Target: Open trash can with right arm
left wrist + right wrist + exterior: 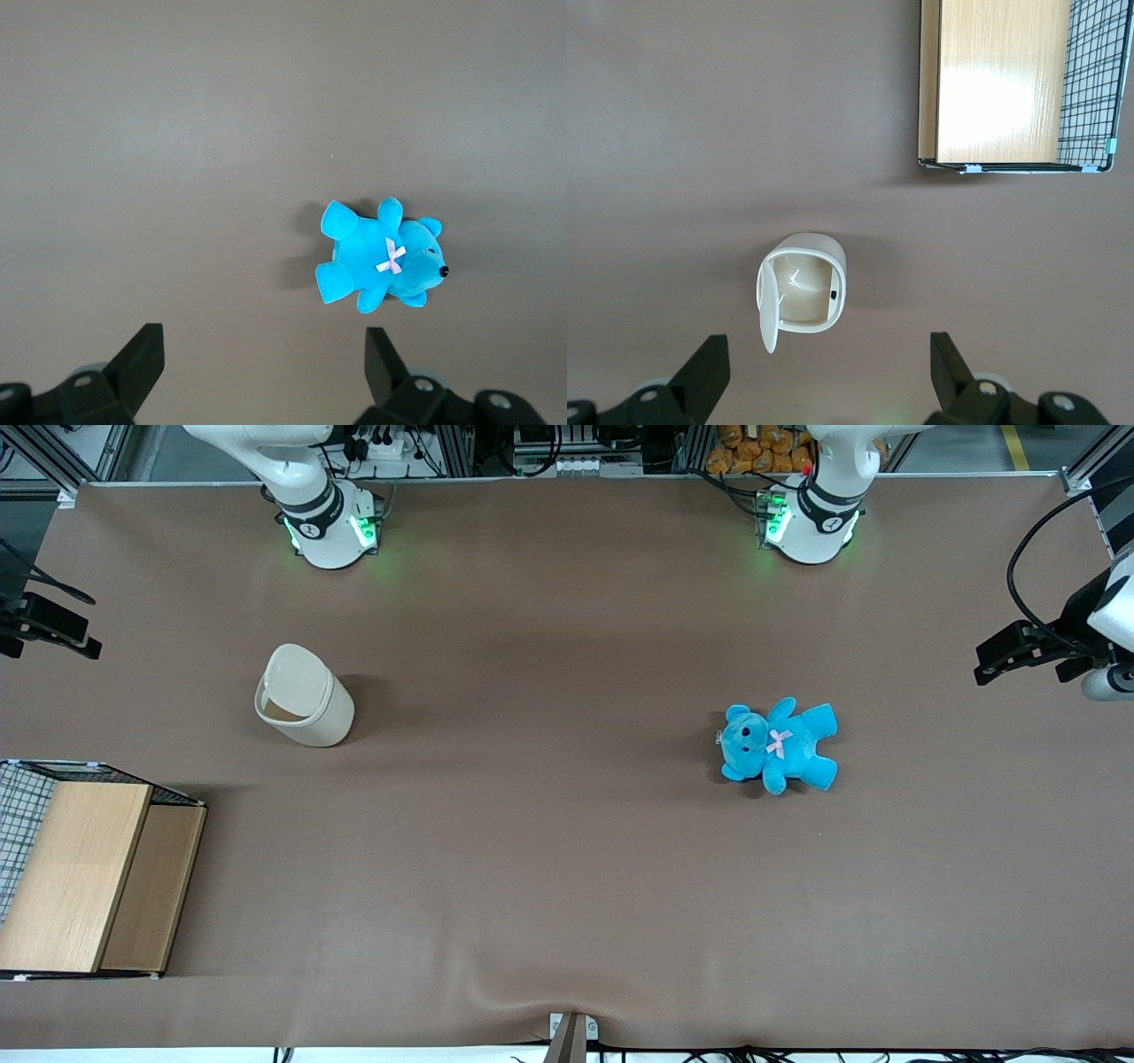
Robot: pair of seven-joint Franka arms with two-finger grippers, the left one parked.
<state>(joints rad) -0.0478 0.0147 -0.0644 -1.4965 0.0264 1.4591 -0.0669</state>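
The cream-white trash can (pixel 306 708) stands on the brown table toward the working arm's end. Its flip lid (pixel 299 677) stands tilted up and the inside shows. In the right wrist view the can (pixel 804 292) is seen from above with its lid (pixel 769 307) on edge beside the open mouth. My right gripper (pixel 828 341) is open and empty, high above the table, with its black fingers (pixel 709 367) wide apart. The can lies between and ahead of the fingers, well apart from them. In the front view the gripper (pixel 80 638) shows at the picture's edge.
A wooden box (pixel 84 877) with a wire-mesh side sits near the can, nearer to the front camera; it also shows in the right wrist view (pixel 1001 84). A blue teddy (pixel 780 744) lies toward the parked arm's end of the table.
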